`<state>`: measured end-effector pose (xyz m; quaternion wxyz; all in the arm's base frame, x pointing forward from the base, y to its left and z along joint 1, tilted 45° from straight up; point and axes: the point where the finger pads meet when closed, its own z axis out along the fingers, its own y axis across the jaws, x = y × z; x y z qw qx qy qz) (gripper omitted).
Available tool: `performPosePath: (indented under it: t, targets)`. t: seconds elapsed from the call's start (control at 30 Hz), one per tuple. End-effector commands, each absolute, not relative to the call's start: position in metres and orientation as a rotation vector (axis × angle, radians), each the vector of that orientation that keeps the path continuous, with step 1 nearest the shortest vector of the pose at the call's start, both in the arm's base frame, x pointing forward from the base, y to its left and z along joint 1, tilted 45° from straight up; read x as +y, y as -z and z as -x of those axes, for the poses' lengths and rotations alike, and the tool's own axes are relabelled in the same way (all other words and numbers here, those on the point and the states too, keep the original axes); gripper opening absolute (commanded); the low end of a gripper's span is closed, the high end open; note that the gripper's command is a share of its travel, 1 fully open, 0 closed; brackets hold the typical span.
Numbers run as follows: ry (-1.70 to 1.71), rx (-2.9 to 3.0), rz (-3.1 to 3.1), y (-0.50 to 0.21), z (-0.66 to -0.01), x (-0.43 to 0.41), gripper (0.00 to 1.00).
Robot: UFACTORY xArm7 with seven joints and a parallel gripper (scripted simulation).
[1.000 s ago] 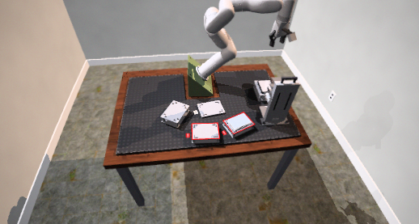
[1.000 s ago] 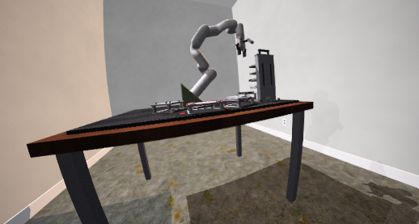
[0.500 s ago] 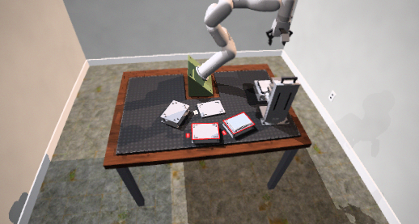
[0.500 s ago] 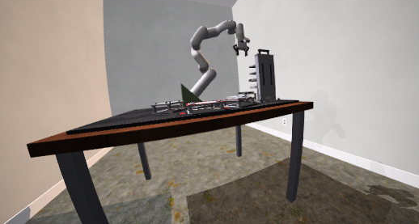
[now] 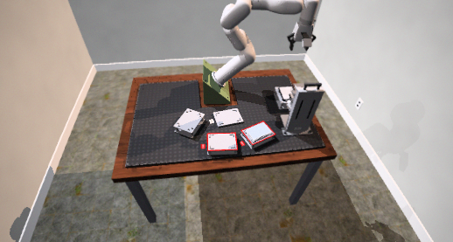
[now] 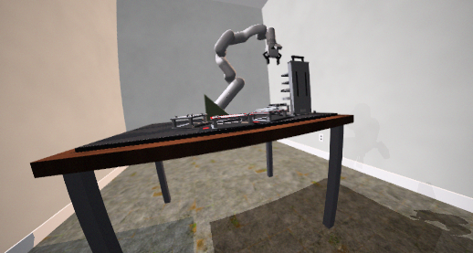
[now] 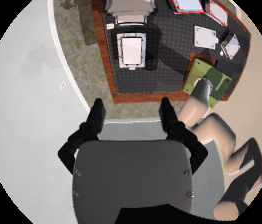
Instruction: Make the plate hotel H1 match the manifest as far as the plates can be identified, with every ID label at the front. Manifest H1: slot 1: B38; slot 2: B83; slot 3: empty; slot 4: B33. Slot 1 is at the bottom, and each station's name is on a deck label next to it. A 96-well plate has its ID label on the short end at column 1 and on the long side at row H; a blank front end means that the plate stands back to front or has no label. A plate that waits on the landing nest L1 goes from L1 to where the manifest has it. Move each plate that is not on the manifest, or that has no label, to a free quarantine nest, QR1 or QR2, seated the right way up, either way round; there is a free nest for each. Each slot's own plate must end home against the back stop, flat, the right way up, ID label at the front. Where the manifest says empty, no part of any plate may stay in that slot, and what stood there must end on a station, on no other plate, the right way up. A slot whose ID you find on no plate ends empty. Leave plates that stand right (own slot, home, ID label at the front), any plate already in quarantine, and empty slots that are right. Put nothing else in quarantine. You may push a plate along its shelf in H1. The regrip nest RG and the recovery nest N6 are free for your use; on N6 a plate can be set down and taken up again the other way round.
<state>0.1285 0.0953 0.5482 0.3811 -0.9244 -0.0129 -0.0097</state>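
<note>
The gripper point(image 5: 300, 43) is hanging high in the upper right of the top view, above and behind the plate hotel H1 point(image 5: 304, 109), with its fingers spread wide and nothing between them. In the exterior view the gripper point(image 6: 272, 57) is sitting near the top centre, just left of the hotel's point(image 6: 299, 84) handle and above it. The wrist view is looking straight down: the two dark fingers are standing apart in the middle of the frame, and the hotel point(image 7: 130, 3) is showing in the upper centre with a plate point(image 7: 131, 50) lying just below it in the picture.

On the dark mat point(image 5: 162, 105) covering the table point(image 5: 123, 165), in the centre of the top view, a tilted nest point(image 5: 189, 122) is lying to the left, and a white plate point(image 5: 228, 117) is lying flat just right of it. Two red-edged nests are sitting below these: one point(image 5: 222, 142) square to the table edge, the other point(image 5: 258, 134) turned at an angle to its right, near the hotel's foot. The arm's green wedge base point(image 5: 210, 92) is standing at the back of the table, centre of frame
</note>
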Motion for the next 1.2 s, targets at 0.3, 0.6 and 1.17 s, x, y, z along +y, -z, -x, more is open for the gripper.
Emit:
performPosePath:
  t: [0.3,0.6,1.17]
  targets:
    - [0.027,-0.032,2.355,-0.537,-0.129,0.107,1.0]
    - [0.027,-0.032,2.355,-0.529,-0.129,0.115,1.0]
    - [0.027,-0.032,2.355,-0.511,-0.129,0.133,1.0]
